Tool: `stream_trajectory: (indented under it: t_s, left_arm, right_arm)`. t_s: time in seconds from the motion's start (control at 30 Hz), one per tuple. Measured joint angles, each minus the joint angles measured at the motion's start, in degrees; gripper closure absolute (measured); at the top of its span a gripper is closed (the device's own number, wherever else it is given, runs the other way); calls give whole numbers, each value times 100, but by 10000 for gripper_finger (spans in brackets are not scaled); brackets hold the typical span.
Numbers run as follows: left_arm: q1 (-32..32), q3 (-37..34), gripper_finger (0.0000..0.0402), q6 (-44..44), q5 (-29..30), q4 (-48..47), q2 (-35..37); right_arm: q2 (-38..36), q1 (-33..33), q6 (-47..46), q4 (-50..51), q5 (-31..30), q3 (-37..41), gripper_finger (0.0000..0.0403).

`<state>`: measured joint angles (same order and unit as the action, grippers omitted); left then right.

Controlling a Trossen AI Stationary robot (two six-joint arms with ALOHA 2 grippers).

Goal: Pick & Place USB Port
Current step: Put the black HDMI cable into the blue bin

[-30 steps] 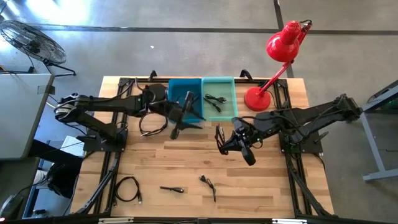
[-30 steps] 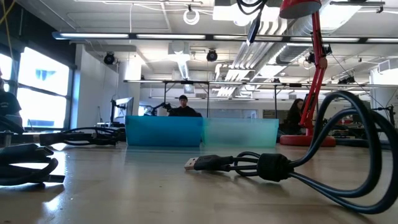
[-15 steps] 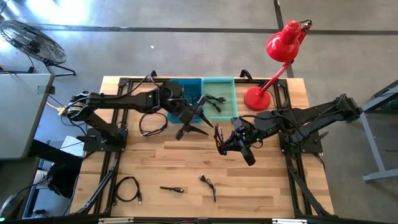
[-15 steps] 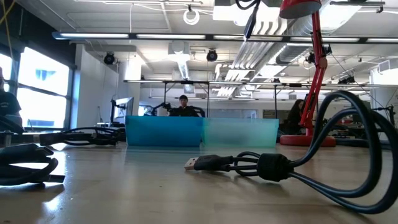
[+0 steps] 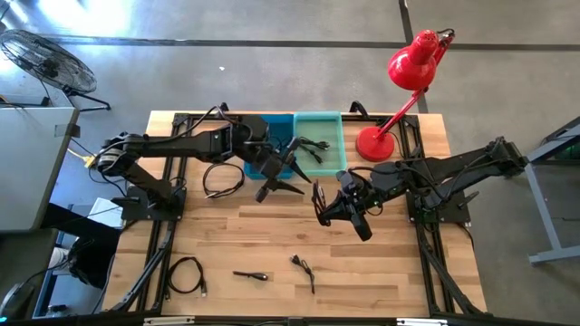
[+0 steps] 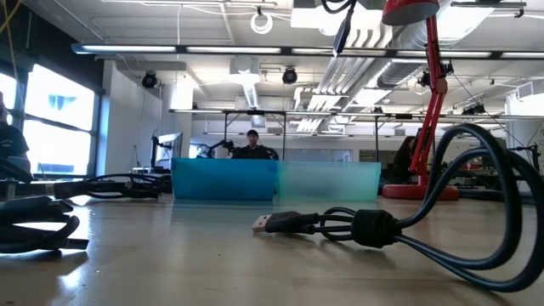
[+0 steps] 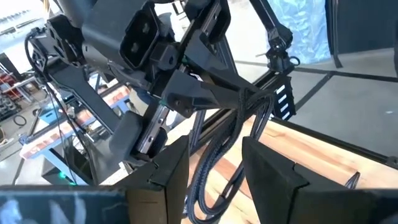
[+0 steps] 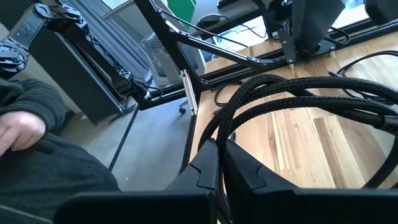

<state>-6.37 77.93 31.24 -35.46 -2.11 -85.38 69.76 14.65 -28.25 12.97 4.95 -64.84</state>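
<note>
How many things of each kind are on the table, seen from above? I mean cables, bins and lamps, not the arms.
Cables: at least 7, with 4 loose on the wood, 1 in the green bin, 1 in the blue bin, 1 in the right claw
Bins: 2, the blue bin, partly hidden, and the green bin
Lamp: 1
Total: at least 10

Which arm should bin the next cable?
Left. The right gripper is already shut on a braided cable and sits just in front of the teal bin. The left gripper is open and empty by the blue bin, reaching to take that cable.
</note>
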Motion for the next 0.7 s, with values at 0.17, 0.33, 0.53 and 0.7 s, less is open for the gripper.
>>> stream_trajectory:
  t_s: [0.17, 0.33, 0.53, 0.7]
  left_arm:
    - [0, -2, 257, 0, -2, -34, 0]
    - [0, -4, 257, -141, 0, -44, 0]
    - [39, -17, 257, -291, -96, 24, -111]
    - [118, -7, 257, -320, -296, 188, -291]
  right_arm:
    - [0, -4, 17, 0, -1, 0, 403]
    - [0, -4, 20, 2, 0, 0, 403]
    - [85, -4, 16, 4, 0, 0, 403]
    - [253, -13, 2, -16, 120, 0, 403]
